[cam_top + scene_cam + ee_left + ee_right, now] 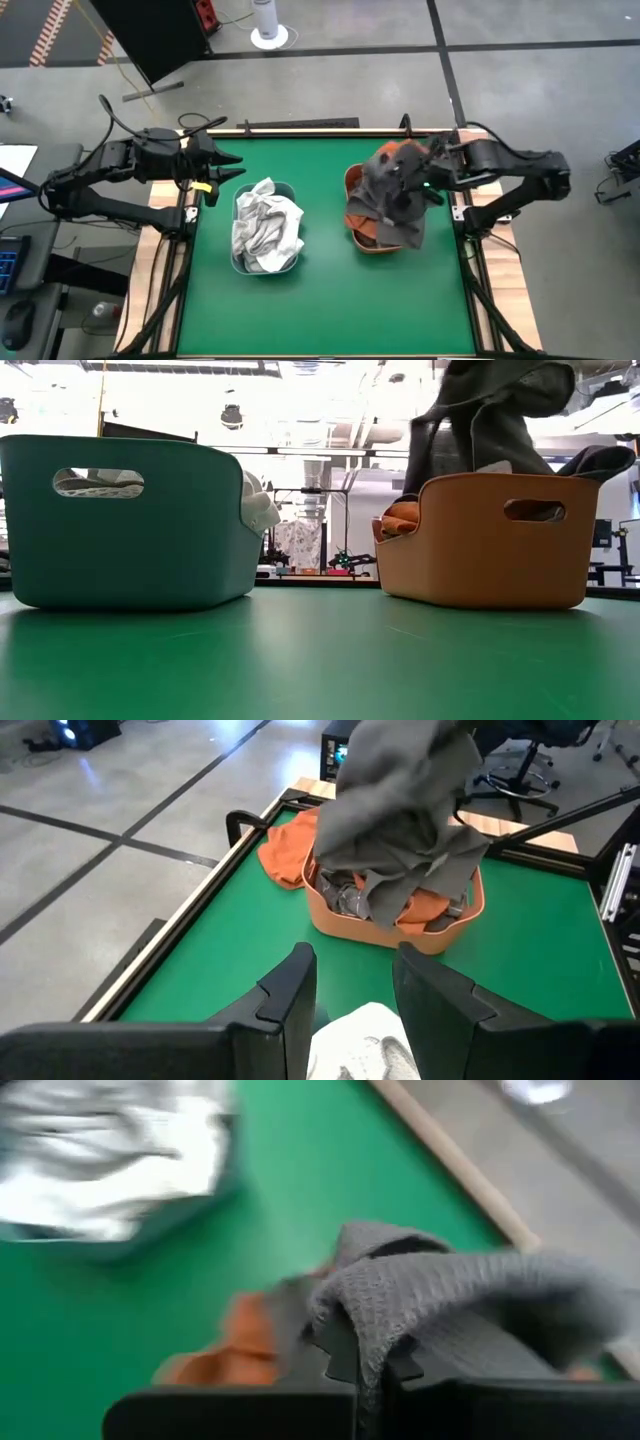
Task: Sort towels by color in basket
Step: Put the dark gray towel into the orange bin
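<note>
At right of centre, a dark grey towel [392,190] is gripped by the right hand [425,172] above the orange basket [356,225]; it should be lowered fully inside before release.

Two dark, matte-black jointed arms, built from rounded motor housings linked by slim tubular segments. Black cable looping above the left arm's rear joints; small yellow tag just behind the left gripper [232,167]. Flat, squared black fingers [292,995] with stepped inner faces. Right gripper [425,180] of matching black finish; grey towel covering most of its fingers [335,1350].
</note>
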`<state>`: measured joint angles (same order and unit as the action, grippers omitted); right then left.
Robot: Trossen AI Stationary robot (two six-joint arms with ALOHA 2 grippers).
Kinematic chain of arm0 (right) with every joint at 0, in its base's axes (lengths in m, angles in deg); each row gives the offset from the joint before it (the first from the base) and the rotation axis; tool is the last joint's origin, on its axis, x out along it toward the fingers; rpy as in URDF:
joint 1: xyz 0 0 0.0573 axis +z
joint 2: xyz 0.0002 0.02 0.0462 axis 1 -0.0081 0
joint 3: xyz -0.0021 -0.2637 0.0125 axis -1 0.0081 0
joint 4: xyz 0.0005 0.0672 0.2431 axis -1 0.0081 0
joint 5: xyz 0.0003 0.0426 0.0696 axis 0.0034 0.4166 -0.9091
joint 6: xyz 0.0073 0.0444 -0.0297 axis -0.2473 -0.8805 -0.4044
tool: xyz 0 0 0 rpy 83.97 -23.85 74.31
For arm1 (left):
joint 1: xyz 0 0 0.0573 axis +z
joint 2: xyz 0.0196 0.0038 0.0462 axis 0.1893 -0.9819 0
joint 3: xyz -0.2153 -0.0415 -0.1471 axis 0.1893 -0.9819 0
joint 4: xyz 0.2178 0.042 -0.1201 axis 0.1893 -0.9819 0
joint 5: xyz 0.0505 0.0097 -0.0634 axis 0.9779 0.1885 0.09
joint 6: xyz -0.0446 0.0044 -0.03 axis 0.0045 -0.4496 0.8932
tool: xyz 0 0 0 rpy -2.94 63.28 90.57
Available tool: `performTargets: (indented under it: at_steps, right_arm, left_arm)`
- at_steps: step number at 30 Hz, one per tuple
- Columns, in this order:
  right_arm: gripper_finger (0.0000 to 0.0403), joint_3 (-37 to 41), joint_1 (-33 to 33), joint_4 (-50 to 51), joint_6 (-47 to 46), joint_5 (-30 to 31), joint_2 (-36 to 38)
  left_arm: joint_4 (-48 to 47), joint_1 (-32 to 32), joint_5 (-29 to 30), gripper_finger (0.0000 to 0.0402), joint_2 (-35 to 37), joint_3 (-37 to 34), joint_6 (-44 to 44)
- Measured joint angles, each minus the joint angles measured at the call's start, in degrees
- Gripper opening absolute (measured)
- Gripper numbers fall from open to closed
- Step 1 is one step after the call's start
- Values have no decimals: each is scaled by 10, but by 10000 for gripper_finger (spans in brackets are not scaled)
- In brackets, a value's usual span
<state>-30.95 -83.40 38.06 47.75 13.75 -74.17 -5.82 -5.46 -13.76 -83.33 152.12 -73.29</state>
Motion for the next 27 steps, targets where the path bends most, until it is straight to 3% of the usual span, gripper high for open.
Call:
performTargets:
  at_steps: [5,8,11,13,19,23,27]
  right_arm:
    - [20,0,-22,-89,-8,-161,-46]
    - [20,-1,-41,-23,-61,-221,-74]
    - [20,1,-50,81,-73,-235,-120]
    - [20,1,-53,98,-58,-235,-143]
    - [20,16,-80,89,13,-238,-201]
    - [21,93,-100,61,51,-271,-209]
    - [22,188,-104,-49,64,-293,-193]
  left_arm:
    - [0,0,0,125,0,0,-1]
    - [0,0,0,125,0,0,-5]
    - [0,0,0,125,0,0,-9]
    - [0,0,0,125,0,0,-9]
    - [0,0,0,125,0,0,-15]
    - [-1,0,-17,125,4,0,-8]
    - [-2,0,-24,125,8,0,12]
